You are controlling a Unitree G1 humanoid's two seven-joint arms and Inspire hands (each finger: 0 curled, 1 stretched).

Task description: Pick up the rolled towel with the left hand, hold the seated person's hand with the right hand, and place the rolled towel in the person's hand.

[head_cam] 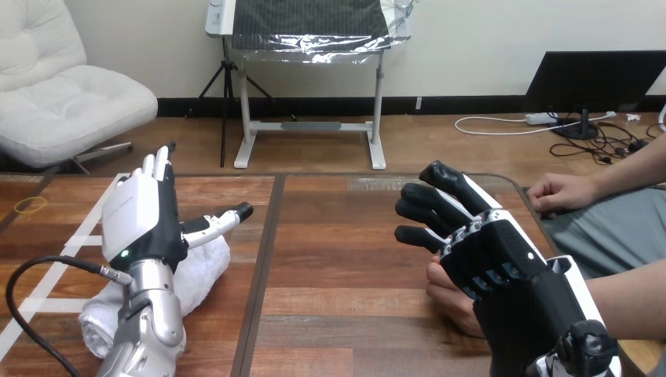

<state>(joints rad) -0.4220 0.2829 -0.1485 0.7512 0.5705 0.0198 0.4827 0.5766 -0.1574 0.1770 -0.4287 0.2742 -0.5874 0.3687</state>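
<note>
The rolled white towel (200,271) lies at the table's left, running from near the front edge toward the middle. My left hand (141,216) stands over it, open, fingers pointing up and away and the thumb stretched out to the right above the towel's far end; I cannot tell whether it touches the towel. At the right, my right hand (491,263) is open, its dark fingers straight and pointing up-left. The person's hand (448,297) lies on the table just left of and under its palm, largely hidden. No finger curls round it.
A second hand of the person (559,192) rests at the table's right edge, farther back. A yellow rubber band (30,206) lies at the far left. White tape lines (78,243) mark the wooden table (338,259) beside the towel.
</note>
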